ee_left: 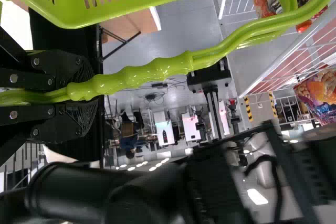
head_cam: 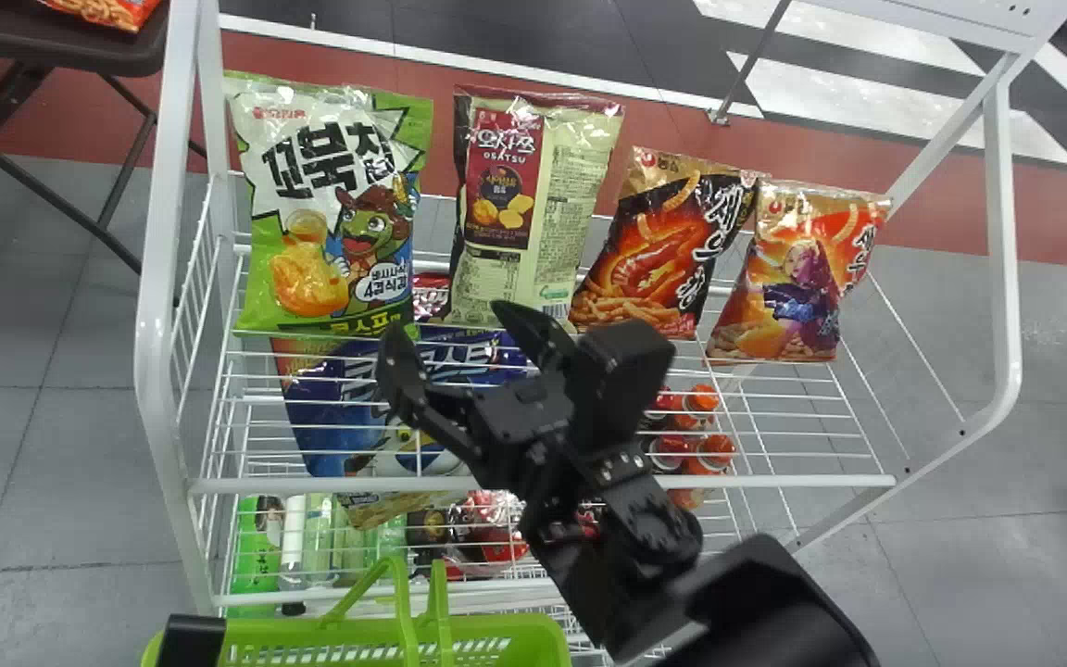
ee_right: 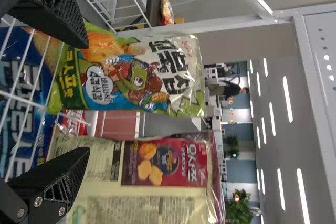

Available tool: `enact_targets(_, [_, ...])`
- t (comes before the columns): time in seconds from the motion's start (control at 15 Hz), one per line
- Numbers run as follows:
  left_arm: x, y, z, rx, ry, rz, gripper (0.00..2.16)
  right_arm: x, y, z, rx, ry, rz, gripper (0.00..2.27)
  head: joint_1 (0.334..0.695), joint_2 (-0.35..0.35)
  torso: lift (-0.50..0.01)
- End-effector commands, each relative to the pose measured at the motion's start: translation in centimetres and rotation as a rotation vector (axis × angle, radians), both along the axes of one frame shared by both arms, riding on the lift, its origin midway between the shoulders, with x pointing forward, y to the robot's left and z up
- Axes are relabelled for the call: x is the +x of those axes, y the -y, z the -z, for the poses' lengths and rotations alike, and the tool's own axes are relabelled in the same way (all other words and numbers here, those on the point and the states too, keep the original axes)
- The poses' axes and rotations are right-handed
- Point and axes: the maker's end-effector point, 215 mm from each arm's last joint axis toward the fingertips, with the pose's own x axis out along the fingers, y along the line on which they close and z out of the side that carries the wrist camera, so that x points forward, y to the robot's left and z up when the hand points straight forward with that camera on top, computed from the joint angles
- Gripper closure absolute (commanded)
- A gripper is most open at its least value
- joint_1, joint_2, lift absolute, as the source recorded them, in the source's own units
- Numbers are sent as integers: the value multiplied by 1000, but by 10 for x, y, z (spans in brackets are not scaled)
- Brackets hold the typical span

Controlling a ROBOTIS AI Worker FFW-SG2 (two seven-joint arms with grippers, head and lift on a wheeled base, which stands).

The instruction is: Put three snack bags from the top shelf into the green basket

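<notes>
Four snack bags stand in a row on the top shelf: a green-and-white bag (head_cam: 334,204), a cream-and-maroon bag (head_cam: 529,208), a black-and-orange bag (head_cam: 663,245) and an orange bag (head_cam: 797,278). My right gripper (head_cam: 450,324) is open, empty, at the lower edges of the first two. From the right wrist view, the open right gripper (ee_right: 86,98) faces the green-and-white bag (ee_right: 131,74) and the cream-and-maroon bag (ee_right: 152,182). At bottom left is part of my left gripper (head_cam: 191,639), beside the green basket (head_cam: 533,639). The left gripper (ee_left: 68,90) is shut on the basket's handle (ee_left: 163,69).
The white wire rack's front bar (head_cam: 311,484) runs below the bags. Lower down are a blue bag (head_cam: 330,435), red-capped bottles (head_cam: 700,454) and other packed goods. A brown table (head_cam: 61,42) stands at the upper left, beside the rack's white post (head_cam: 161,232).
</notes>
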Motion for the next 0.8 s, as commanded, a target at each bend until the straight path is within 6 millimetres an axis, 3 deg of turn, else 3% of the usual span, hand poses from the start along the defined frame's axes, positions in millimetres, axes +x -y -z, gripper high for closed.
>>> enact_targets(0.0, [-1, -1, 2, 10, -3, 4, 2142, 30, -19, -6, 5, 23, -29, 124, 695, -350, -50])
enact_targets(0.33, [-5, -4, 6, 33, -14, 16, 2142, 90, -51, -9, 40, 26, -79, 124, 695, -233, -50])
enact_targets(0.53, [0, -7, 8, 40, -11, 6, 2142, 116, -68, -8, 54, 12, -112, 144, 695, -185, -50])
enact_targets(0.6, [2, -8, 9, 44, -6, 6, 2142, 118, -70, -8, 51, 5, -117, 657, 695, -172, -50])
enact_targets(0.67, [3, -8, 9, 46, -7, 6, 2142, 115, -75, -3, 44, -14, -128, 1619, 695, -161, -50])
enact_targets(0.73, [6, -8, 10, 46, -6, 7, 2142, 111, -77, -1, 38, -26, -133, 2132, 695, -153, -50])
